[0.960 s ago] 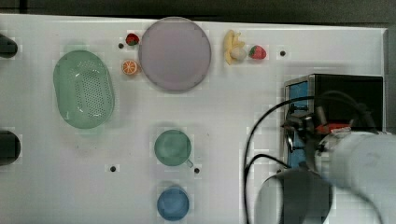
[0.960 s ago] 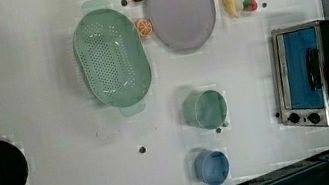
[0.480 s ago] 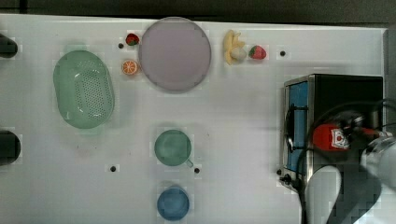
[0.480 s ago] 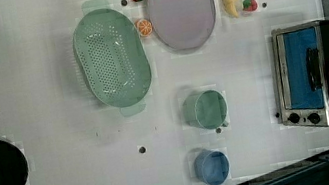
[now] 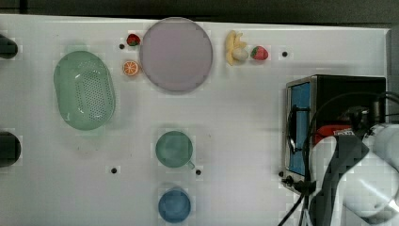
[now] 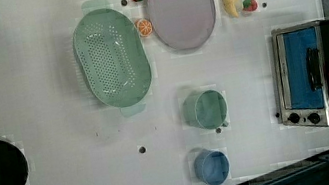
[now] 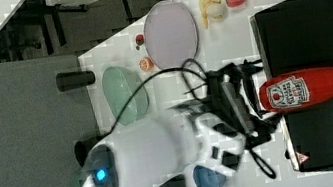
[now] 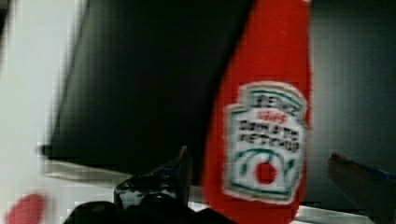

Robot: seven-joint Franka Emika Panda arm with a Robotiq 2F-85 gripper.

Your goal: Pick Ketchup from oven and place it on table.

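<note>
In the top view, a green colander [image 5: 84,90] sits at nine o'clock on the white table [image 5: 235,113], a lilac plate [image 5: 175,54] at twelve, and the oven [image 5: 336,122] at three. The Ketchup [image 7: 312,86] lies on the oven's black top. The gripper [image 8: 275,186] has its jaws spread wide, one finger [image 8: 180,170] either side of the bottle's base, not gripping.

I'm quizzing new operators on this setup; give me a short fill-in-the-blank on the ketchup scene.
1. The Ketchup lies on top of the ____.
2. The gripper has its fingers ____ on either side of the bottle.
3. The oven door is ____.
Missing words: oven; open; closed
</note>
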